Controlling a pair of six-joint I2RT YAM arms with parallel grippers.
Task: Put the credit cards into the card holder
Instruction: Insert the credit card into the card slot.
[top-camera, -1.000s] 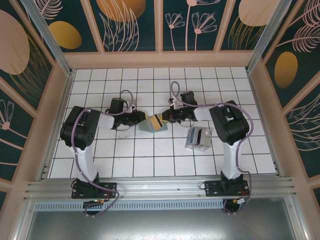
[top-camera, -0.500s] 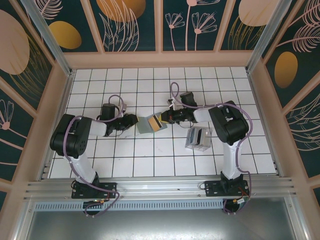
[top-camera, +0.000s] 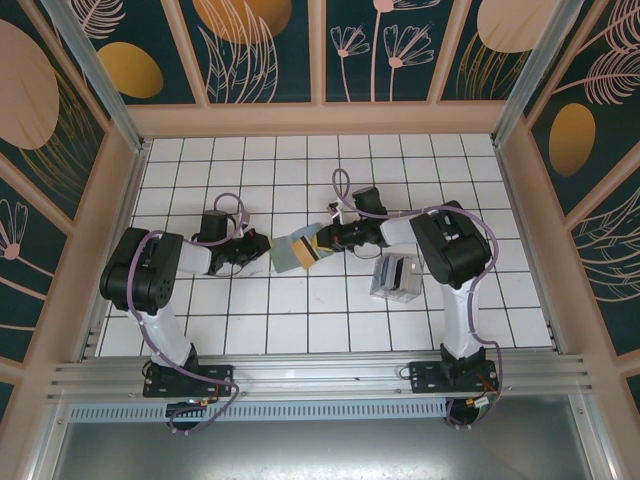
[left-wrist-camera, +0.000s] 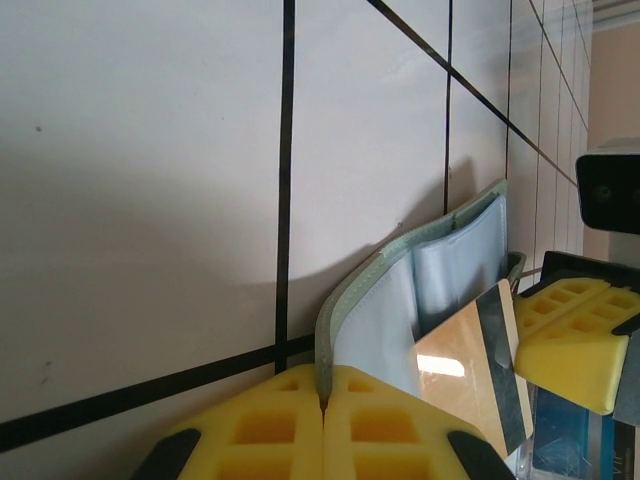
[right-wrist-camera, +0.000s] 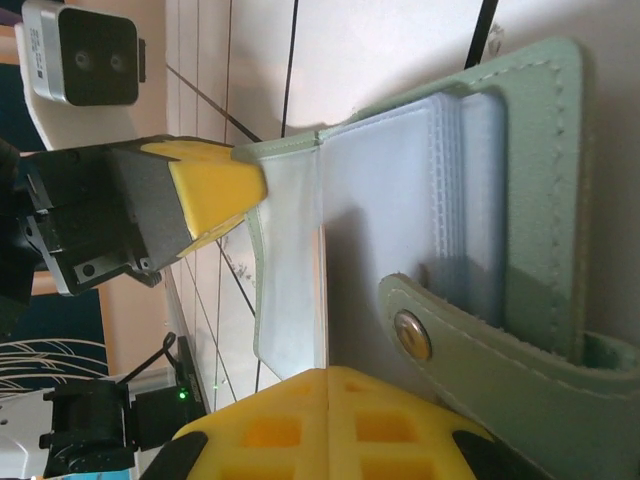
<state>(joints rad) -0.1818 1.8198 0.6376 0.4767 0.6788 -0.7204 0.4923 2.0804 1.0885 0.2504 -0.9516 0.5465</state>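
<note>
Desk (top-camera: 300, 320): white tiles with dark grid lines; both arms reach to its middle from the near edge.

Box (top-camera: 397, 277): translucent grey-white, resting on the desk to the right of the tools and well apart from the holder. Dark shapes show inside it, too small to tell what they are.

Holder (top-camera: 287, 254): grey-green outside and paler blue-green inside. It sits between the two tools near the middle of the desk. The left wrist view shows it (left-wrist-camera: 385, 300) spread open, with one edge running into the yellow pads. The right wrist view shows it (right-wrist-camera: 520, 180) with stitched pockets facing the camera and a flap with a metal snap (right-wrist-camera: 411, 336) in front.

Left tool (top-camera: 258, 252): at the holder's left side. Its yellow pads (left-wrist-camera: 322, 390) are pressed together on the holder's green edge. From the right wrist it (right-wrist-camera: 215, 188) meets the holder's far corner.

Right tool (top-camera: 328, 238): at the holder's right side. Its pads (right-wrist-camera: 328, 388) are closed, pinching the card, and it (left-wrist-camera: 575, 335) sits just beside the open pockets.

Card (top-camera: 309, 249): tan-gold face with a dark stripe (left-wrist-camera: 465, 360). It is tilted, with its lower end against the holder's pale inner pockets. Whether it is inside a slot I cannot tell.
</note>
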